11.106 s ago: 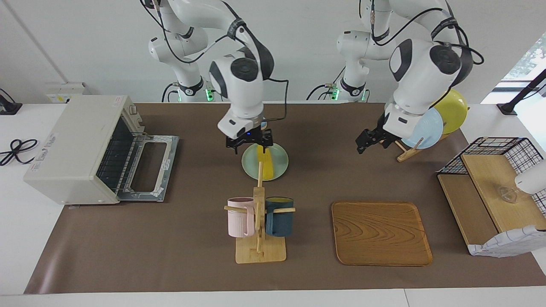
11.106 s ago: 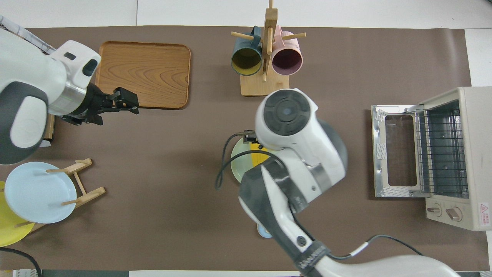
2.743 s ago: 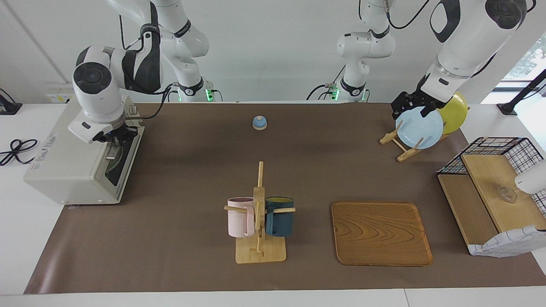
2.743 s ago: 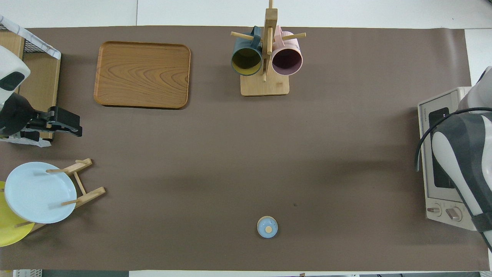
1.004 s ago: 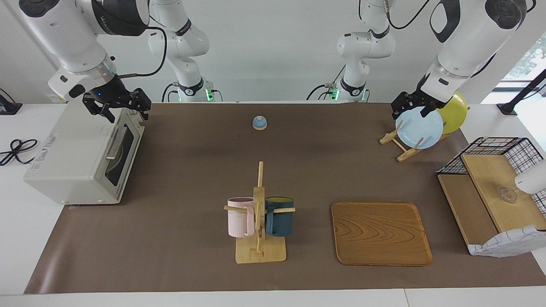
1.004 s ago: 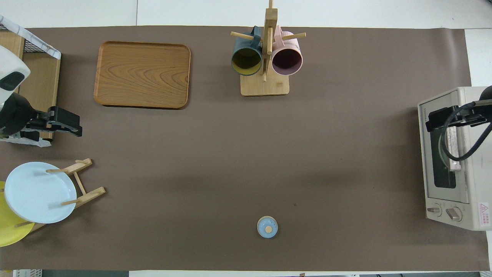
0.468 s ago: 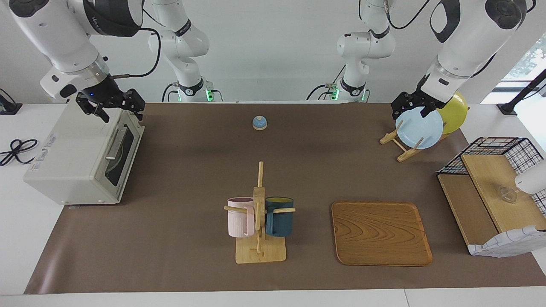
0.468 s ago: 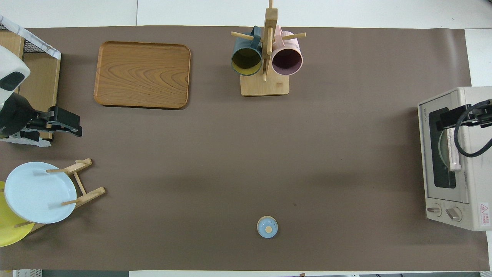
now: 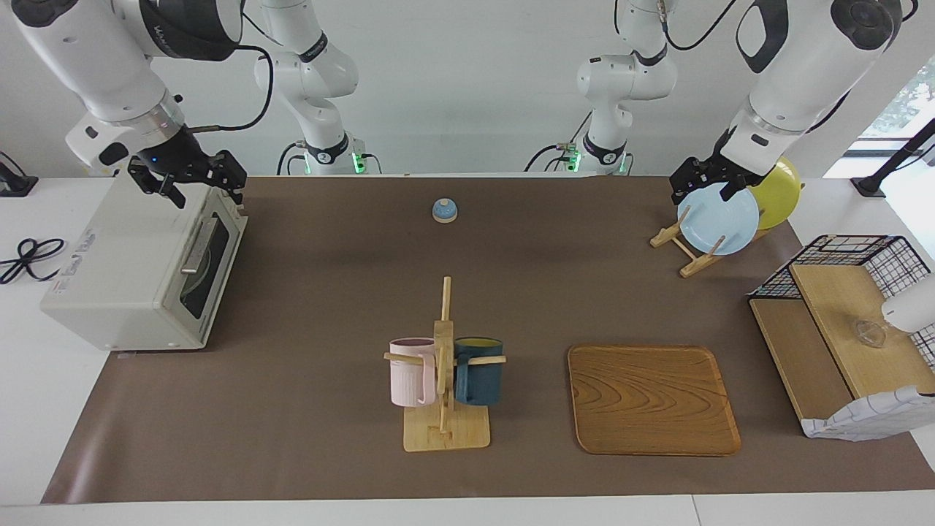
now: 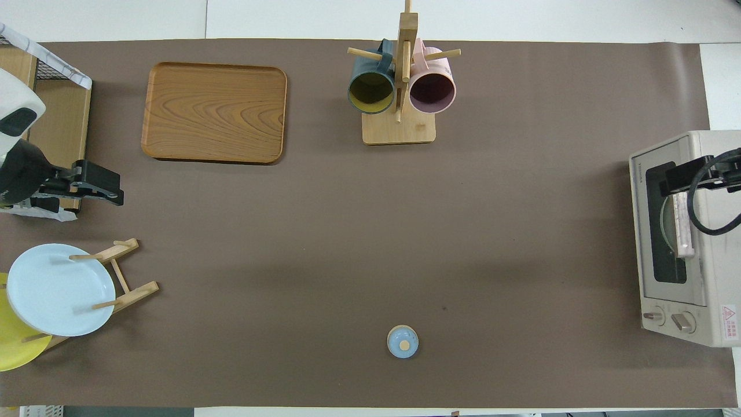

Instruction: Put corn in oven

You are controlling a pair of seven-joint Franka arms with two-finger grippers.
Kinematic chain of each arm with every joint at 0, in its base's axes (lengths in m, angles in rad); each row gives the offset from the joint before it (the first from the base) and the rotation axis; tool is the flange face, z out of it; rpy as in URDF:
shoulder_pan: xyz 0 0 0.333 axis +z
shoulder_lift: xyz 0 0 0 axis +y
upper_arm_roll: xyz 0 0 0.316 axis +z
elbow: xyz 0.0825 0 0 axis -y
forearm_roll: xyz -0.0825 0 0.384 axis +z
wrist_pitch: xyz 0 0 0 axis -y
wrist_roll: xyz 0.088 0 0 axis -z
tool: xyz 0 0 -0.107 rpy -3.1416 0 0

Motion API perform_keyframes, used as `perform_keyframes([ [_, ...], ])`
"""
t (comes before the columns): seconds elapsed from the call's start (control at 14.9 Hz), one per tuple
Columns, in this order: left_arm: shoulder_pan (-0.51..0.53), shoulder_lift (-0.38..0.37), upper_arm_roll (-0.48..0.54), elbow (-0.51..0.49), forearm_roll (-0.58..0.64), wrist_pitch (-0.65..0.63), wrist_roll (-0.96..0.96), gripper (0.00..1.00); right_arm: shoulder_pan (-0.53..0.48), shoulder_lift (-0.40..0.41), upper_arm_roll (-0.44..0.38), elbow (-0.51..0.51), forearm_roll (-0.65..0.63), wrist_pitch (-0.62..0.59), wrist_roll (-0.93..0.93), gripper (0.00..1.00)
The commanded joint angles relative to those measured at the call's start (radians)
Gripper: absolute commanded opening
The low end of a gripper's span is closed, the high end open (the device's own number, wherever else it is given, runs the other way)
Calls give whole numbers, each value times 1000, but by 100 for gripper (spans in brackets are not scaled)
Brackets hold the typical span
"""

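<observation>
The toaster oven stands at the right arm's end of the bench with its glass door shut. A pale round plate shows dimly through the glass; the corn itself cannot be made out. The right pincer hangs in the air over the oven's top edge near the door, fingers spread and holding nothing. The left pincer waits in the air beside the light blue plate in the wooden plate rack, fingers spread, empty. A small blue lid lies mid-bench, nearer to the robots than the mug rack and the wooden tray.
</observation>
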Motion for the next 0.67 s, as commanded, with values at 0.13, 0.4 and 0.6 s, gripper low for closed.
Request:
perform_keyframes([
  [0.13,-2,-11,3,-1,12,-12,-2,100,-5,23,9,40,-4,-17,39,100],
  [0.4,-2,-11,3,-1,12,-12,-2,100,-5,29,11,42,-7,-25,48,100],
  [0.6,-2,-11,3,-1,12,-12,-2,100,-5,28,11,42,-7,-22,53,100],
])
